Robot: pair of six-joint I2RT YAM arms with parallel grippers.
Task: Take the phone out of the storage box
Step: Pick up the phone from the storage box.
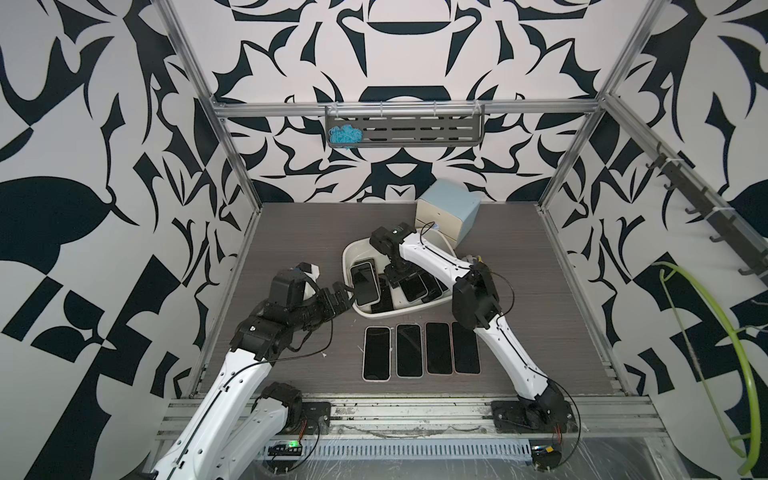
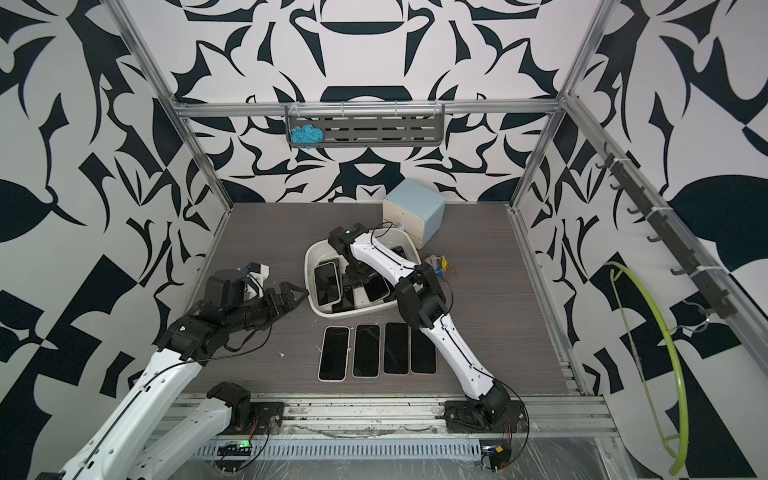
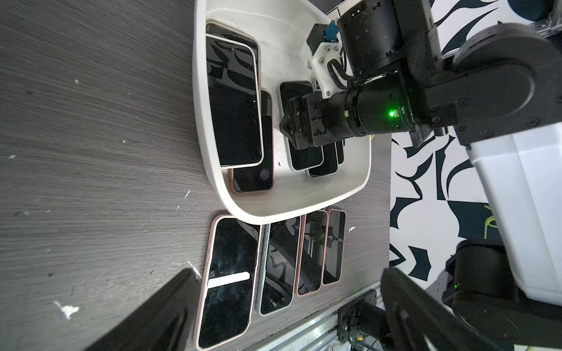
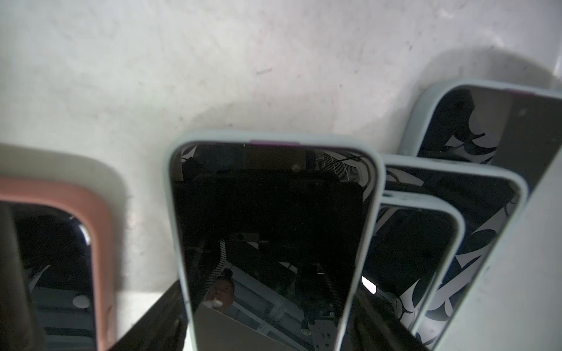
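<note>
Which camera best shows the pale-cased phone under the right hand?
The right wrist view: the phone fills the middle, with its case edges sharp. In the left wrist view the right hand covers much of it. In both top views it is small and partly under that hand.

Light is even and soft; inside the storage box, phone screens show glare, their near edges seemingly out of focus.

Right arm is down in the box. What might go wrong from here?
The right end effector straddles a pale-cased phone lying on other phones; a shallow grip might slip or drag those along. The open left end effector sits close to the storage box rim and may nudge it. Setting down could clip the row of phones near it.
</note>
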